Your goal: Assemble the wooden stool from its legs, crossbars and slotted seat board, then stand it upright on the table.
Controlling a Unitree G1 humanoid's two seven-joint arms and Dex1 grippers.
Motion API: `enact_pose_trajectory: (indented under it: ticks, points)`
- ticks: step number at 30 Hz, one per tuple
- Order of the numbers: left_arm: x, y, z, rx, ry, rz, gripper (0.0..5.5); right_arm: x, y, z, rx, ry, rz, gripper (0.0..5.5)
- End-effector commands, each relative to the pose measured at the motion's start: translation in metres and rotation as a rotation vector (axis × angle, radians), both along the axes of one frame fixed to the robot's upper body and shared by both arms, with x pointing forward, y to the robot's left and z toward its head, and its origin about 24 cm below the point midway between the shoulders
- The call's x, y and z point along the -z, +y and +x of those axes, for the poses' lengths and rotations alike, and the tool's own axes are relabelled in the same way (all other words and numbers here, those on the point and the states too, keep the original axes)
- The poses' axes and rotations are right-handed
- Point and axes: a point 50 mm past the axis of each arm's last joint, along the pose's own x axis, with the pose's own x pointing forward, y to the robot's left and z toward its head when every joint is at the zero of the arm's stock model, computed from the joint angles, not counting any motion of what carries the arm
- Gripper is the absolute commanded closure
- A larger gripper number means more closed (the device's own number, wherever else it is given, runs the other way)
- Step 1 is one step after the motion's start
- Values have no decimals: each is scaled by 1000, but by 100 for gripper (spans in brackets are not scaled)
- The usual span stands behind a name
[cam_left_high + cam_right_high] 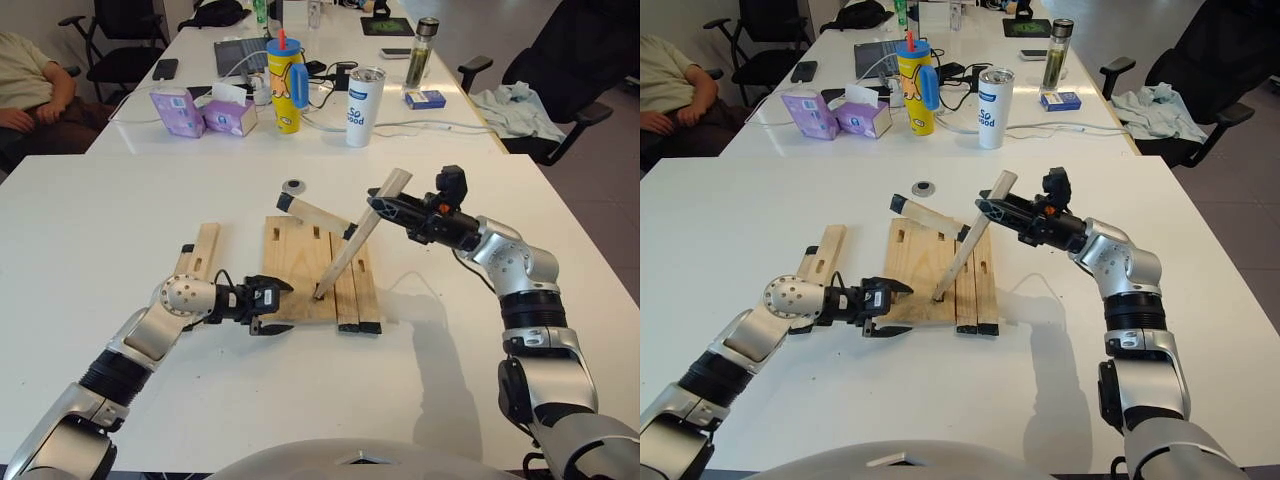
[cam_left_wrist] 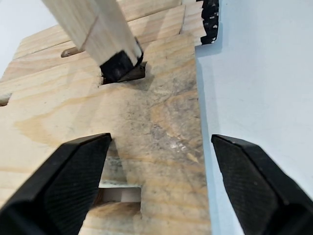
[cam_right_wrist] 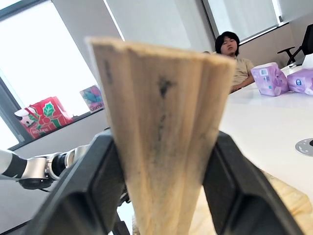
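1. The right gripper [image 1: 388, 206] is clamping its fingers [image 3: 83, 196] on the upper part of a wooden leg [image 1: 352, 250].
2. The leg is leaning at a tilt, with its black-capped lower end sitting in a slot of the seat board [image 1: 298, 262].
3. The left gripper [image 1: 268, 306] is hovering with its fingers [image 2: 73, 176] spread apart at the board's near edge, gripping nothing.
4. A crossbar joined to the held leg [image 1: 315, 214] is sticking out above the board's far side, and legs [image 1: 362, 290] are lying along its right edge.
5. Another wooden piece [image 1: 202, 248] is resting just left of the board.
6. The white table [image 1: 90, 250] is carrying all of this, with a small round disc [image 1: 295, 186] beyond the board.
7. A rear table [image 1: 450, 135] is holding a tumbler [image 1: 365, 105], a yellow cup [image 1: 285, 88] and tissue packs [image 1: 180, 110].
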Motion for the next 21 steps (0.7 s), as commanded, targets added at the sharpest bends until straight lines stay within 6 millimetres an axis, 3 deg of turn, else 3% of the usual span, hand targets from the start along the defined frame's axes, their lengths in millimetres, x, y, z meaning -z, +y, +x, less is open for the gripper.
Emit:
enact_pose_trajectory:
  ticks: [1,7,10,14,21]
  points:
    - [37,20,-15,1,152,171,171,-2,8,8,-33,-79,-119,343]
    - [52,22,-24,31,177,203,171,-12,24,0,-204,-266,-303,343]
    - [60,20,-31,34,196,199,171,-5,32,-15,-296,-332,-386,343]
    - [71,18,-42,18,230,183,171,19,31,-34,-339,-379,-500,344]
    - [78,15,-46,-61,256,136,171,29,30,-34,-270,-362,-472,344]
